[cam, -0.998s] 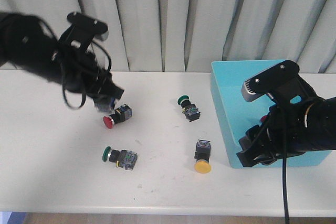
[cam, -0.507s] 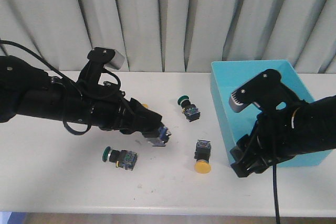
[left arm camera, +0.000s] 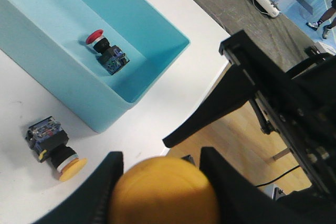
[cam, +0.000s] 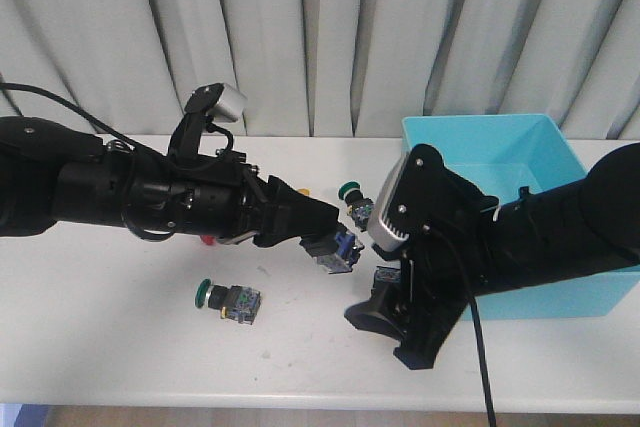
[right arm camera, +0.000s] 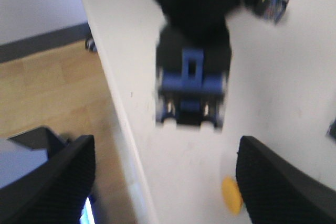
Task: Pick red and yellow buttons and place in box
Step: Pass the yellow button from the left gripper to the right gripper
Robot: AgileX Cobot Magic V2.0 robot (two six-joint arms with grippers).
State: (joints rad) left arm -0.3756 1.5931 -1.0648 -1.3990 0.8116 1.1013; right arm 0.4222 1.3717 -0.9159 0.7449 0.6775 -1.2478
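Note:
My left gripper (cam: pixel 325 242) is shut on a yellow button (left arm camera: pixel 163 195); its yellow cap fills the gap between the fingers, and its blue-black body (cam: pixel 336 249) hangs above the table middle. The turquoise box (cam: pixel 470 120) stands at the right with a red button (left arm camera: pixel 105 51) inside. Beside the box's near wall lies another yellow button (left arm camera: pixel 55 148); the right arm hides it from the front. My right gripper (cam: pixel 385 337) is open and empty near the table's front edge, with that yellow cap (right arm camera: pixel 231 195) beside one finger. A red button (cam: pixel 207 239) peeks from under the left arm.
Two green-capped buttons lie on the table, one behind the left gripper (cam: pixel 350 190) and one at the front left (cam: pixel 228 299). The two grippers are close together. The table's front edge runs just under the right gripper. Curtains hang behind.
The left arm has carried the yellow button right, toward the box. The right arm has swung left and down from the box side to the front of the table.

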